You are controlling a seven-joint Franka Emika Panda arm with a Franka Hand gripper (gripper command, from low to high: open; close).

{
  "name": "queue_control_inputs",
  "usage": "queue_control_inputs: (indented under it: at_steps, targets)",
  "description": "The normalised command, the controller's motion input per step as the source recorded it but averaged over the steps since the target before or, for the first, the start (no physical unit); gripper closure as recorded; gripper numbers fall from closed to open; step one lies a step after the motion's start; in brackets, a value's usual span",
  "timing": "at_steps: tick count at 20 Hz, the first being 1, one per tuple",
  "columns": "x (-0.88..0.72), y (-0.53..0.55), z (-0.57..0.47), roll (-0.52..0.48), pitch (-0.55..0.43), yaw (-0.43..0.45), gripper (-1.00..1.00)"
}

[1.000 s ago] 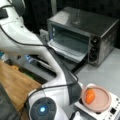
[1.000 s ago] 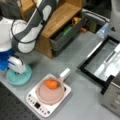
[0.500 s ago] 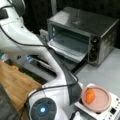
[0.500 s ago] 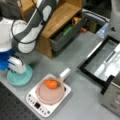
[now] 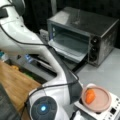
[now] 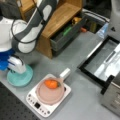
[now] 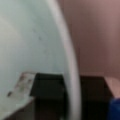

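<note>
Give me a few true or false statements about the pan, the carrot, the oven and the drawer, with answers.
1. The carrot lies in the pan. True.
2. The pan sits on the bare table. False: it sits on a white cooktop.
3. The oven door is open. True.
4. The wooden drawer is shut. False: it is pulled open, with things inside.
5. The gripper holds the carrot. False: the carrot lies free; the gripper is over the teal plate.

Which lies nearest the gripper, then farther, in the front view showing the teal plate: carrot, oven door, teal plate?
The gripper is at a front view's left.
1. teal plate, just beneath it.
2. carrot, bottom centre.
3. oven door, far right.
</note>
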Motion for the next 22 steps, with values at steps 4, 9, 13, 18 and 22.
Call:
queue_control_inputs:
  at_steps: [4,9,13,18,22]
  targets:
    - [-0.03,0.12,0.02,0.12,-0.05,-0.042,1.0]
    - [-0.05,0.16,0.19,0.161,-0.017,-0.068,1.0]
    - [-0.04,0.16,0.29,0.153,0.024,-0.096,1.0]
    - [0.03,0.18,0.29,0.113,0.059,-0.128,1.0]
    - [0.11,0.23,0.32,0.064,0.093,-0.119,1.0]
